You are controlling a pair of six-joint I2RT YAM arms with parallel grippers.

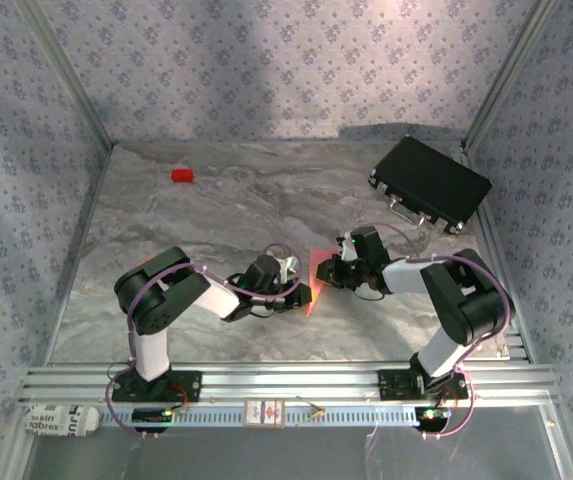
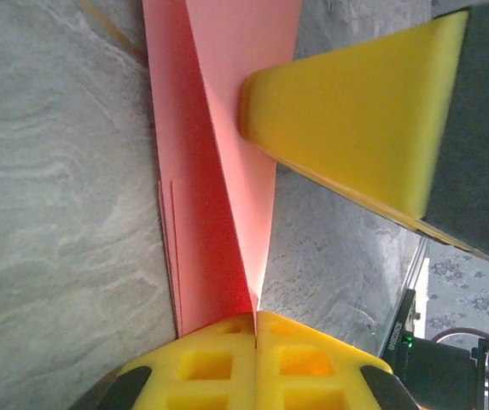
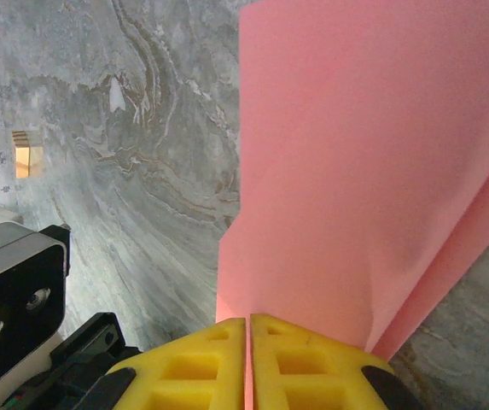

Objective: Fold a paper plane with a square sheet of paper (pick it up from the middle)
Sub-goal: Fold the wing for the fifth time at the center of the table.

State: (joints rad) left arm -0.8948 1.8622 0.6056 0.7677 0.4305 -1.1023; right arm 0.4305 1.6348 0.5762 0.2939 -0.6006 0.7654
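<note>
The square sheet of paper (image 1: 315, 268), salmon-pink, is folded into layered flaps with a sharp crease and is held between both grippers near the table's middle. My left gripper (image 1: 300, 291) is shut on one edge; in the left wrist view the crease (image 2: 227, 196) runs straight into its closed yellow jaws (image 2: 256, 321). My right gripper (image 1: 329, 271) is shut on the opposite side, the paper (image 3: 372, 162) rising out of its pads (image 3: 249, 326). One right fingertip (image 2: 355, 120) lies against the paper in the left wrist view. Whether the fold has the paper plane's pointed form I cannot tell.
A small red block (image 1: 182, 175) lies at the far left of the marble table (image 1: 216, 210). A black rectangular case (image 1: 430, 184) sits at the far right corner. Patterned walls and metal posts enclose the table. A white bottle (image 1: 61, 418) lies below the front rail.
</note>
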